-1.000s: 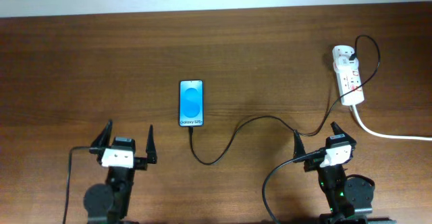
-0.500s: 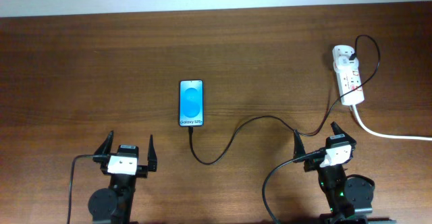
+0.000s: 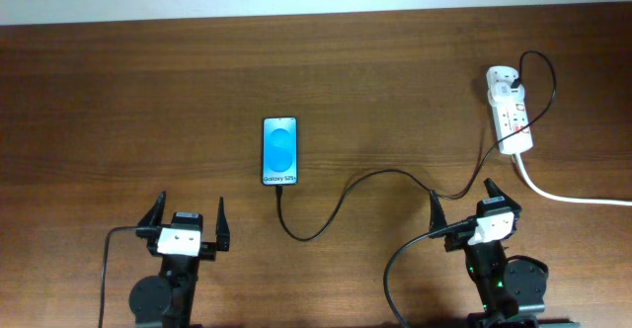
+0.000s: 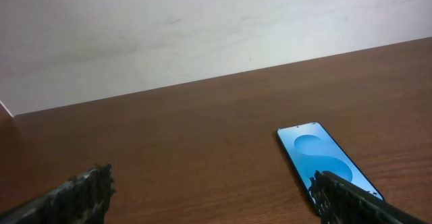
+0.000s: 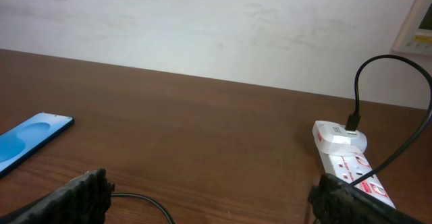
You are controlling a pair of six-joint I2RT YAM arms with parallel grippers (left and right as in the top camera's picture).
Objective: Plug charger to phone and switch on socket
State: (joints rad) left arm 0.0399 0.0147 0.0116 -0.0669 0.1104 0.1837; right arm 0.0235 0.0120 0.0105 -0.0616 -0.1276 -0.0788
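The phone point(image 3: 280, 151) lies flat in the middle of the table, blue screen up; it also shows in the left wrist view point(image 4: 322, 158) and at the left edge of the right wrist view point(image 5: 30, 138). The charger point(image 3: 346, 198), a thin black cable, runs from the phone's bottom edge in a curve right to the socket point(image 3: 510, 109), a white power strip at the far right, also in the right wrist view point(image 5: 347, 153). My left gripper point(image 3: 186, 215) is open and empty below-left of the phone. My right gripper point(image 3: 459, 202) is open and empty below the socket.
A thick white cord point(image 3: 568, 196) runs from the socket's near end off the right edge. A pale wall borders the table's far edge. The robots' own black cables loop near each arm base at the front.
The left arm drew back toward the front edge between one second and half a second ago, then stayed still. The right arm, phone, charger and socket have not moved.
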